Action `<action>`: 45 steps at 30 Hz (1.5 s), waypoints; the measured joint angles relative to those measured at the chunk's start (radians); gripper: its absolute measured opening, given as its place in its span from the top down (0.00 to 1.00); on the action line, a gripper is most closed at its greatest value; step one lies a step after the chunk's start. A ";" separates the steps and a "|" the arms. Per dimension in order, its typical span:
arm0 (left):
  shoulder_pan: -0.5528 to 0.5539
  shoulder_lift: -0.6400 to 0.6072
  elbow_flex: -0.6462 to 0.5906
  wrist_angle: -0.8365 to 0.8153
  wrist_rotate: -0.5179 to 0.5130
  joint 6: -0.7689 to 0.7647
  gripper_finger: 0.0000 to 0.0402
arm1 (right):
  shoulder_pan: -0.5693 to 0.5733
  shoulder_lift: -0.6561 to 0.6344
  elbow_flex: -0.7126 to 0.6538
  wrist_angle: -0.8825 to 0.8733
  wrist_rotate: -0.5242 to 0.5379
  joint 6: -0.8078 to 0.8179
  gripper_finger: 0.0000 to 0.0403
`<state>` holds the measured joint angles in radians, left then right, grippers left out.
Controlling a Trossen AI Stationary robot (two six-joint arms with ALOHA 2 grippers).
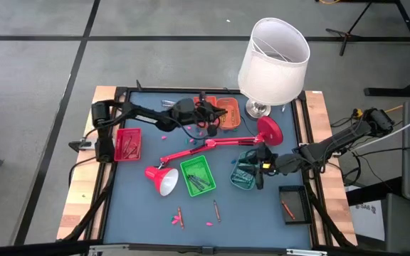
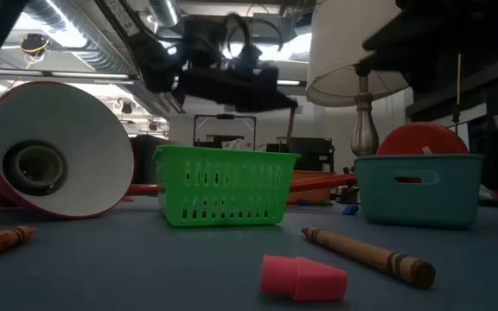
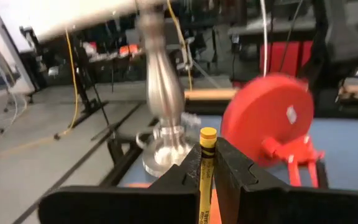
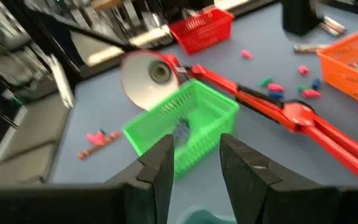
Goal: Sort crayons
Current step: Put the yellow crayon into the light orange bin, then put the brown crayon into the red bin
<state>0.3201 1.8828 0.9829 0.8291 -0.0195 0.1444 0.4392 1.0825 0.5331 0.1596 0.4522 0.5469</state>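
Note:
My left gripper (image 1: 208,114) is at the table's far side, beside the orange tray (image 1: 228,114), shut on a yellow crayon (image 3: 206,149). My right gripper (image 1: 256,167) hovers open over the teal tray (image 1: 242,176), nothing between its fingers (image 4: 160,162). Loose crayons lie flat on the blue mat near the front edge (image 1: 180,213) (image 1: 216,210); one lies in the black tray (image 1: 287,208). Others lie in the green tray (image 1: 196,178) and the red tray (image 1: 127,142). In the low view a brown crayon (image 2: 370,255) and a pink cap (image 2: 303,278) lie close by. My left gripper pinches the yellow crayon between its two fingers (image 3: 235,171). The crayon stands upright across the fingers, and its flat end (image 3: 207,133) sticks up above the fingertips. The fingers point level toward the table's right. The crayon is lifted clear of the table.
A red desk lamp (image 1: 212,142) lies across the middle, its shade (image 1: 164,179) at the left of the green tray and its round base (image 1: 269,130) ahead of my left gripper. A white-shaded lamp (image 1: 272,60) stands at the far right. Small coloured bits (image 1: 191,130) dot the mat.

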 joint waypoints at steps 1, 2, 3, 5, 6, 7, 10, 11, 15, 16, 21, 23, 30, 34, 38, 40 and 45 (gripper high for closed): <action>0.000 0.015 0.000 0.000 -0.008 -0.002 0.98 | 0.000 0.000 0.000 0.022 0.000 0.003 0.69; 0.000 0.029 0.000 0.000 -0.018 -0.003 0.98 | 0.000 0.000 0.000 0.043 -0.001 0.005 0.69; 0.001 0.041 0.000 -0.001 -0.023 -0.003 0.98 | 0.000 0.000 0.000 0.061 -0.001 0.005 0.69; 0.003 0.058 0.000 0.000 -0.024 -0.005 0.98 | 0.000 0.000 0.001 0.096 -0.005 0.006 0.69; 0.003 0.063 0.000 0.001 -0.024 -0.005 0.98 | 0.000 0.000 0.005 0.105 -0.008 0.006 0.69; 0.003 0.068 0.000 -0.001 -0.026 -0.005 0.98 | 0.000 0.000 0.011 0.109 -0.008 0.006 0.69; 0.003 0.076 0.000 -0.007 -0.026 -0.013 0.97 | 0.000 0.017 0.043 0.110 -0.008 0.006 0.69; 0.005 0.077 0.000 -0.009 -0.026 -0.019 0.95 | 0.000 0.030 0.059 0.109 -0.009 0.006 0.69; 0.015 0.076 0.000 -0.003 -0.024 -0.038 0.87 | 0.000 0.114 0.139 0.096 -0.028 0.006 0.69; 0.017 0.076 0.000 -0.004 -0.024 -0.038 0.85 | 0.000 0.138 0.161 0.087 -0.038 0.006 0.69; 0.016 0.076 0.000 -0.014 -0.021 -0.122 0.79 | 0.015 0.265 0.305 -0.029 -0.086 0.069 0.69; 0.010 0.072 0.000 -0.025 -0.012 -0.167 0.78 | 0.032 0.316 0.379 -0.122 -0.087 0.113 0.69; -0.019 -0.026 0.000 -0.184 -0.012 -0.057 0.78 | 0.112 0.471 0.631 -0.477 -0.086 0.339 0.69; -0.038 -0.137 0.000 -0.367 -0.012 -0.030 0.78 | 0.148 0.545 0.724 -0.596 -0.078 0.447 0.69; -0.069 -0.259 0.000 -0.580 -0.013 -0.030 0.78 | 0.174 0.608 0.752 -0.619 -0.079 0.533 0.69; -0.090 -0.325 0.000 -0.702 -0.012 -0.031 0.78 | 0.180 0.638 0.752 -0.611 -0.079 0.585 0.69; -0.168 -0.460 0.000 -0.974 -0.012 -0.066 0.78 | 0.198 0.714 0.752 -0.603 -0.107 0.645 0.69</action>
<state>0.1517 1.4231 0.9829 -0.1447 -0.0319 0.0784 0.6369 1.7966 1.2846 -0.4433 0.3451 1.1923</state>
